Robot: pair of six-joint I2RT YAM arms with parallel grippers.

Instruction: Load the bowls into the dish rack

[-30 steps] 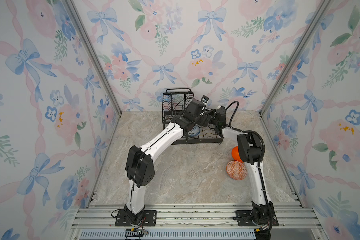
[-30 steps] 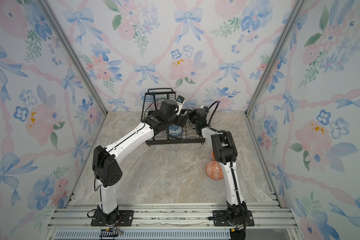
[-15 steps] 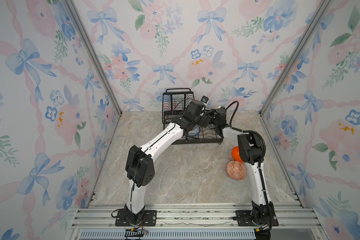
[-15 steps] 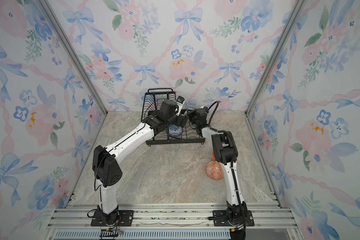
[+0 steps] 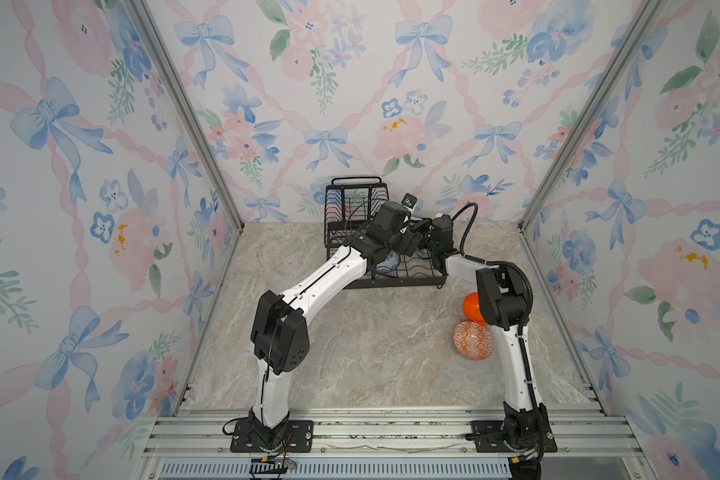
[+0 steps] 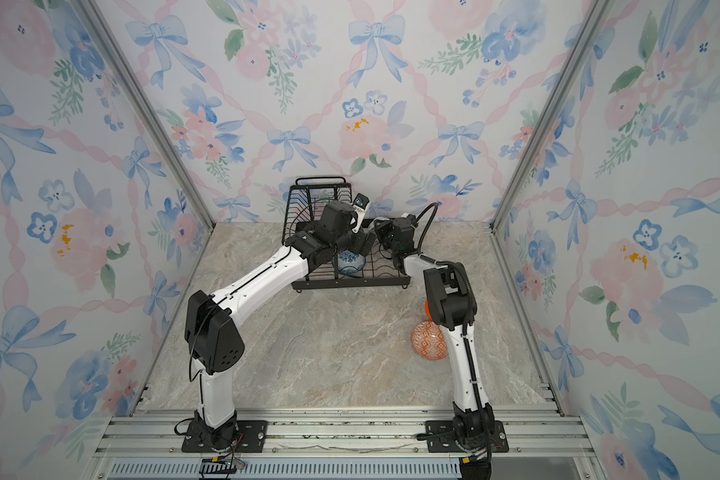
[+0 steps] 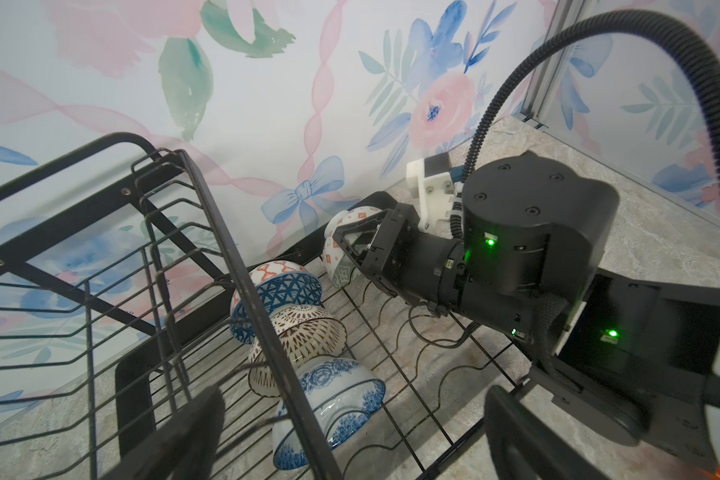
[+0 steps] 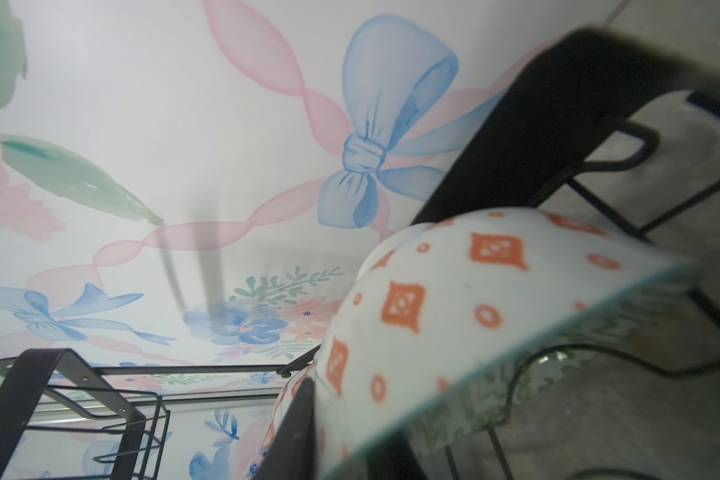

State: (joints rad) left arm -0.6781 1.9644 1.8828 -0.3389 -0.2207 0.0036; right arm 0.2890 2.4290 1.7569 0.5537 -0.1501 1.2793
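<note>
in both top views: dish rack at the back wall, floral bowl in its lower tray; plain orange bowl and orange-patterned bowl on the tabletop by the right arm. left wrist: left end effector spread wide over the tray; right end effector at the green-lined bowl near the tray's back edge. right wrist: that bowl, tilted, fills the view; pinched or loose, cannot tell.

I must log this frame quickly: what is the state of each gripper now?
Left gripper: open, empty.
Right gripper: around the green-white bowl rim; grip or release cannot be told.
</note>
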